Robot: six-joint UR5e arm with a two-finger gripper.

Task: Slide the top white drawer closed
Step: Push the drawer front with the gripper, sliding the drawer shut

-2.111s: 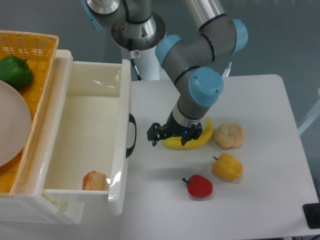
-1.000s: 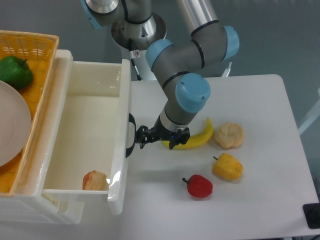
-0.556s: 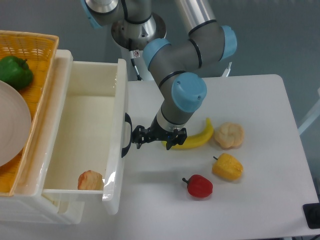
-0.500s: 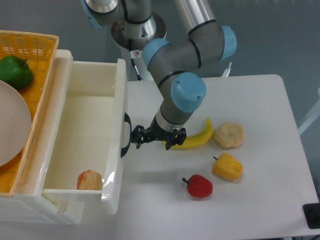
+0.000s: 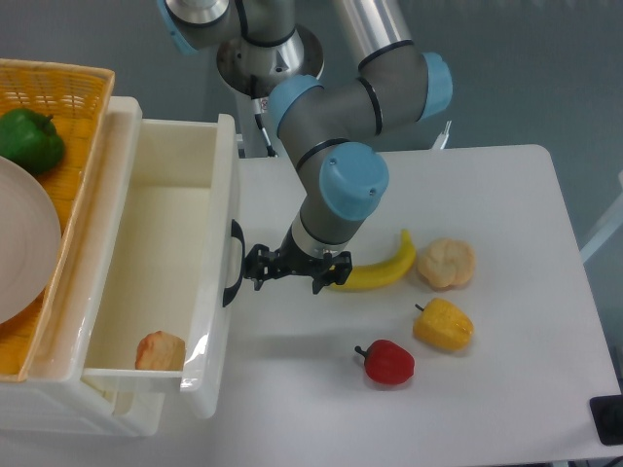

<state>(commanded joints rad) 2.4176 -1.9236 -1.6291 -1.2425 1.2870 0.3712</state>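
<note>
The top white drawer [image 5: 156,253] stands partly pulled out of the cabinet at the left, with its front panel [image 5: 216,282] facing right. Its black curved handle [image 5: 234,263] sits midway down that panel. My gripper [image 5: 255,269] points mostly down, its black fingertips pressed against the handle. The fingers are fully open, with nothing held between them. A small peach-coloured fruit [image 5: 159,350] lies in the drawer's near corner.
A yellow wicker basket [image 5: 58,107] on the cabinet holds a green pepper [image 5: 29,138] and a white plate [image 5: 19,253]. Right of the gripper on the table lie a banana [image 5: 375,272], a bread roll [image 5: 446,263], a yellow pepper [image 5: 443,325] and a red pepper [image 5: 389,362].
My gripper moved left from beside the banana to the handle. It then pushed the drawer leftward into the cabinet, and the fruit inside shifted left with it.
</note>
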